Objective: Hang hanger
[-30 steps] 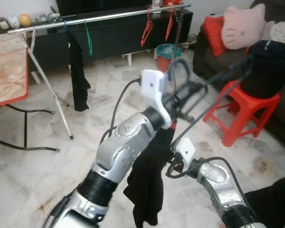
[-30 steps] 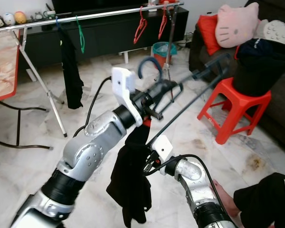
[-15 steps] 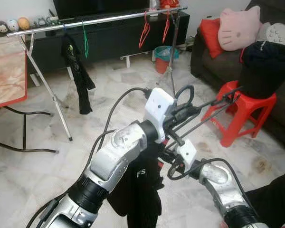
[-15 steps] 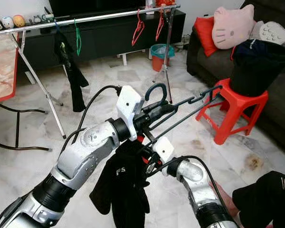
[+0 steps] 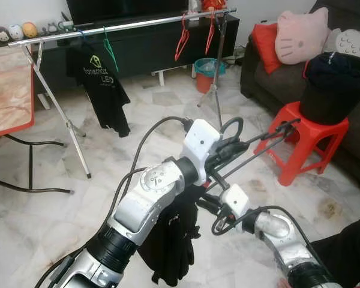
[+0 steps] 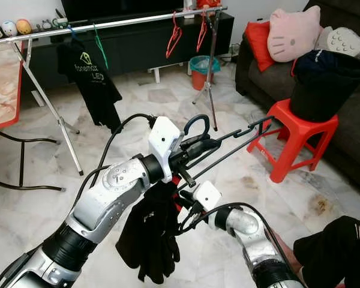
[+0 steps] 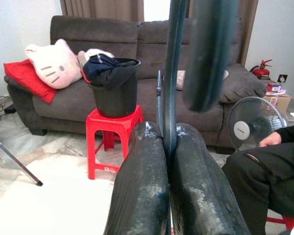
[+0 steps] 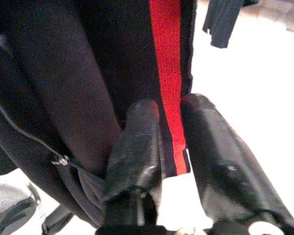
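Left wrist view shows the left gripper [image 7: 167, 147], its jaws pinched tight on the thin dark hanger [image 6: 228, 144], facing a red plastic stool [image 7: 112, 134]. Below the hanger hangs a black garment [image 6: 150, 237] with a red stripe; the right gripper [image 8: 169, 127] jaws are open at its fabric. Beyond the hanger, a metal rail [image 5: 126, 24] carries a black T-shirt [image 5: 108, 90] printed "LED".

left hand [image 7: 167, 147] pinches dark hanger [image 7: 172, 73]; red stool [image 7: 112, 127] beyond.
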Robot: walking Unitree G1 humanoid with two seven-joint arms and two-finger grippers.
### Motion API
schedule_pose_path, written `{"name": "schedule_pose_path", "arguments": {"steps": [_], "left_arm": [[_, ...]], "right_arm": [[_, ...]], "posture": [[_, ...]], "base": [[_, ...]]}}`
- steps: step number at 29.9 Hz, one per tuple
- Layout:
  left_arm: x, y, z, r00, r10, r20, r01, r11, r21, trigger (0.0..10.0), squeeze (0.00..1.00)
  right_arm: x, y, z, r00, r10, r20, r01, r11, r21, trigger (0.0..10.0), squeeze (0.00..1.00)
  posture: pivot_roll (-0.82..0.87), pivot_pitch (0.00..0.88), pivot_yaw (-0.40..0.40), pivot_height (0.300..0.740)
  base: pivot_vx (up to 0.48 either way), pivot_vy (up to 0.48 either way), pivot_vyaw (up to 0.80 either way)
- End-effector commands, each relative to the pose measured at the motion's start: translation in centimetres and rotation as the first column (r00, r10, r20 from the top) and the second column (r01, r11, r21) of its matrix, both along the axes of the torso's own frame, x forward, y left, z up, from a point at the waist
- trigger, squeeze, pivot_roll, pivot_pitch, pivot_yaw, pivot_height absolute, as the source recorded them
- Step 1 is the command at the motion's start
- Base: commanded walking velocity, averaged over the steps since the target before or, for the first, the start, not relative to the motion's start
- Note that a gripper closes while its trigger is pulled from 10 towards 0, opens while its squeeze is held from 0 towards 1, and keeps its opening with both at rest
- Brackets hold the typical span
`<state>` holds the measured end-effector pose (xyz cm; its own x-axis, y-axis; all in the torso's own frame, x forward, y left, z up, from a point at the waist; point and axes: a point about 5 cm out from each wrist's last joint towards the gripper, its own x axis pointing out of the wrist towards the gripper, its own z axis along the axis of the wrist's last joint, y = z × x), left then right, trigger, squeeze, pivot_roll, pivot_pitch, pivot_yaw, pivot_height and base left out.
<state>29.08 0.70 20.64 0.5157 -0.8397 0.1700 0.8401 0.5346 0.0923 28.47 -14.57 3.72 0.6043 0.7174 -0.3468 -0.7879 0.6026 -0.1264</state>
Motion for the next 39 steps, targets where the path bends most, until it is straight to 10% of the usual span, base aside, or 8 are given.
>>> {"name": "schedule_pose_path", "arguments": {"steps": [1, 17, 18, 20, 21, 39], "left_arm": [[0.1, 0.1, 0.3, 1.000, 0.015, 0.025, -0.015, 1.000, -0.009, 10.0, 0.00], [0.3, 0.4, -0.8, 0.999, 0.035, 0.028, -0.036, 0.999, 0.039, 10.0, 0.00], [0.4, 0.5, -1.4, 0.999, 0.037, 0.036, -0.040, 0.996, 0.078, 10.0, 0.00], [0.4, 0.6, -1.8, 0.998, 0.039, 0.045, -0.043, 0.993, 0.106, 10.0, 0.00], [0.5, 0.6, -1.9, 0.998, 0.041, 0.044, -0.046, 0.993, 0.109, 10.0, 0.00], [2.0, 4.0, -4.9, 0.992, 0.117, 0.046, -0.125, 0.958, 0.257, 10.0, 0.00]], "right_arm": [[-0.2, 0.0, -0.3, 1.000, 0.006, -0.001, -0.006, 1.000, -0.014, 10.0, 1.00], [0.0, 0.1, 0.4, 0.999, 0.015, 0.039, -0.014, 1.000, -0.012, 10.0, 1.00], [-0.6, -0.1, -0.3, 0.999, 0.032, 0.025, -0.030, 0.998, -0.057, 10.0, 0.73], [-1.0, -0.2, -0.7, 0.999, 0.045, 0.010, -0.044, 0.996, -0.083, 10.0, 0.73], [-1.3, -0.3, -1.0, 0.998, 0.056, -0.001, -0.056, 0.994, -0.090, 10.0, 0.00], [-3.6, -0.8, -1.6, 0.974, 0.220, -0.049, -0.226, 0.948, -0.227, 10.0, 0.00]], "posture": [[-0.05, 0.017, -0.002, 0.740], [-0.05, 0.028, 0.002, 0.740], [-0.05, 0.028, 0.003, 0.740], [-0.05, 0.028, 0.003, 0.740], [-0.05, 0.028, 0.003, 0.740], [-0.07, 0.032, 0.002, 0.740]], "base": [[0.000, 0.000, 0.00], [0.000, 0.000, 0.00], [0.000, 0.000, 0.00], [0.000, 0.000, 0.00], [0.000, 0.000, 0.00], [0.000, 0.000, 0.00]]}}
